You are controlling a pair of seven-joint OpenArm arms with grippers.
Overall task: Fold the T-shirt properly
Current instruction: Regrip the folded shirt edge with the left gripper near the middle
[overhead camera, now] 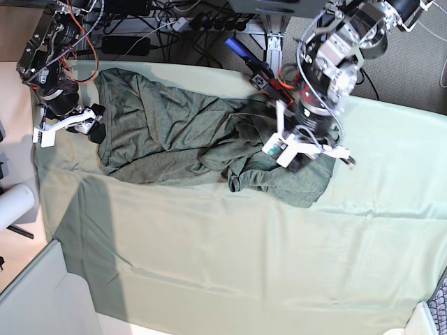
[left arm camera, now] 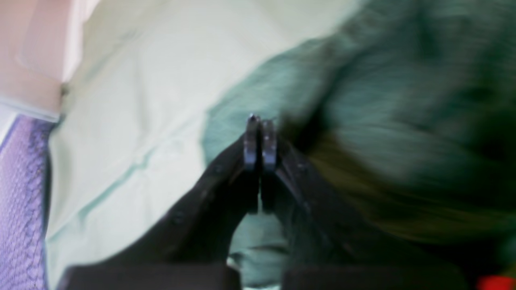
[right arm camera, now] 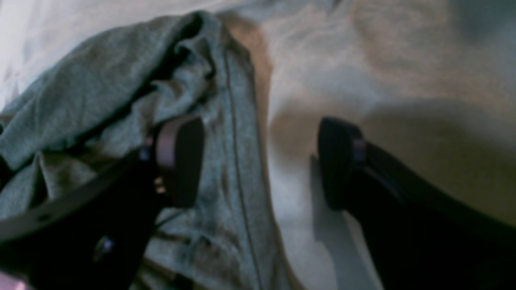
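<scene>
Dark grey-green, one T-shirt [overhead camera: 188,136] on one pale cloth [overhead camera: 230,258]; left gripper [left arm camera: 260,139] clenched, right gripper [right arm camera: 258,161] spread wide.

Base overhead (wide), wrist cams close

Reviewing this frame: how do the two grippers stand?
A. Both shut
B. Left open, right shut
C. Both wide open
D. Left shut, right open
D: in the left wrist view the left gripper has its fingertips pressed together above the T-shirt, while in the right wrist view the right gripper has its pads far apart, straddling the shirt's edge.
</scene>
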